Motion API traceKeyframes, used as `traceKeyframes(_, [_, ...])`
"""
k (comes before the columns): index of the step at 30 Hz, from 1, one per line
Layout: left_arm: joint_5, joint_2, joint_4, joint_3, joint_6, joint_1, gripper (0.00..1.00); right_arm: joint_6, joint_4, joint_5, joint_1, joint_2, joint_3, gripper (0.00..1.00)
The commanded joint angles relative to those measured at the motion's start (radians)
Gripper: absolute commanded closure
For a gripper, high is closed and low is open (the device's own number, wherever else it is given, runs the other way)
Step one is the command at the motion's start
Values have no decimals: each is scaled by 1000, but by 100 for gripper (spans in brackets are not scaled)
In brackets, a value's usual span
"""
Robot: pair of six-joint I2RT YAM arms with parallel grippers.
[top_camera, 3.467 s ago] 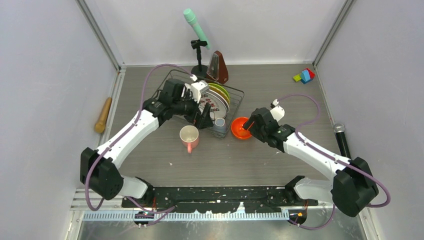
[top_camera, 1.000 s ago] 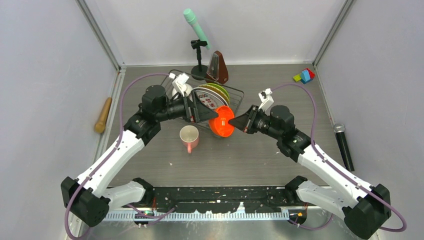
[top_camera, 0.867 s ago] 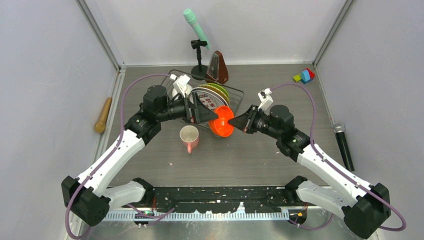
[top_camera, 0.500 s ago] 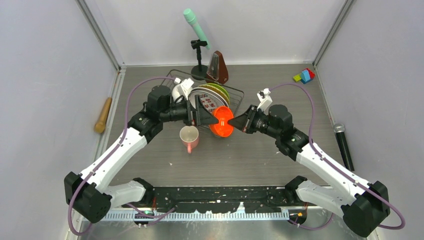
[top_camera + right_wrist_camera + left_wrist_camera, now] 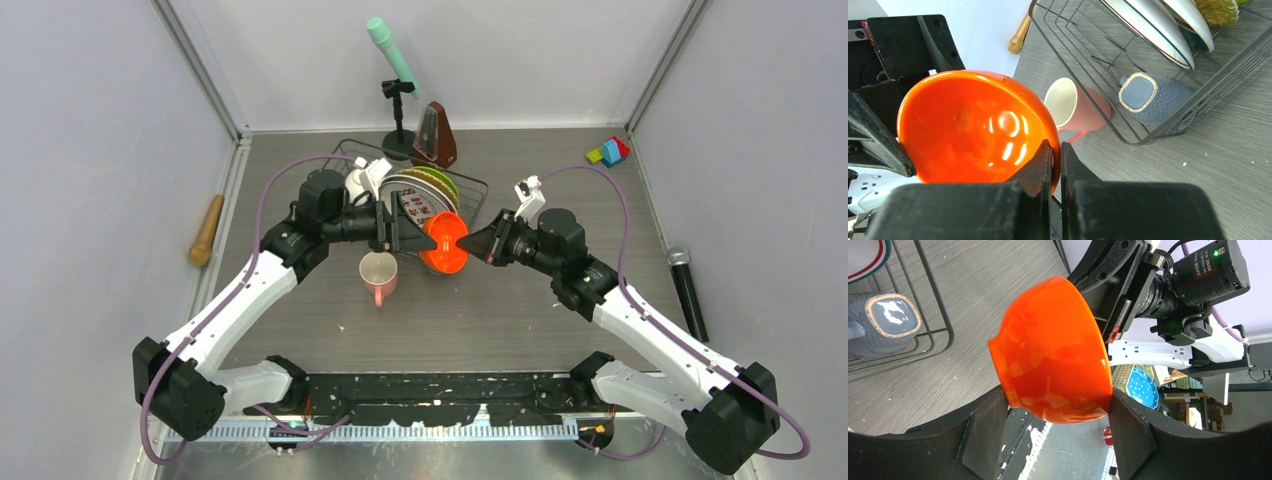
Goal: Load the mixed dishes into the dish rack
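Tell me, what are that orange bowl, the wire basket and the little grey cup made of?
The orange bowl is probably glazed ceramic, though glossy plastic is possible: its surface throws sharp, bright reflections. The basket looks like thin metal wire with a dark coating, judging by its slim bent rods. The grey cup is likely stoneware, with a speckled matte outside and a bare tan rim.

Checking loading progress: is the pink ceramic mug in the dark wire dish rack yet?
Out: the pink mug sits on the table, beside the wire rack's near edge.
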Motion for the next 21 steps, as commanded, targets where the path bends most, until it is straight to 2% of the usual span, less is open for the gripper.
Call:
traceKeyframes(1, [25, -10, 2, 55, 34, -3, 75, -14, 52, 19, -3, -11, 59, 73])
traceKeyframes(2, [0, -18, -29, 67, 63, -2, 83, -18, 43, 24, -2, -13, 59, 66])
traceKeyframes(4, [-64, -29, -100, 96, 117, -3, 92, -26, 26, 41, -2, -21, 62, 45])
traceKeyframes(5, [-97, -32, -133, 110, 143, -1, 98, -29, 21, 54, -2, -25, 62, 40])
traceKeyframes(6, [-128, -34, -164, 130, 162, -1, 100, -33, 18, 61, -2, -32, 63, 32])
traceKeyframes(8, [-178, -34, -215, 160, 193, 1, 100, -39, -16, 78, -3, -44, 63, 23])
traceKeyframes(12, [-302, -18, -302, 221, 255, 7, 100, -56, -61, 114, -4, -68, 66, 18])
traceKeyframes(17, [-686, 64, -482, 379, 434, 6, 100, -79, -112, 175, -4, -111, 60, 18])
traceKeyframes(21, [-966, 206, -632, 549, 531, 1, 100, -90, -127, 191, -5, -139, 53, 18])
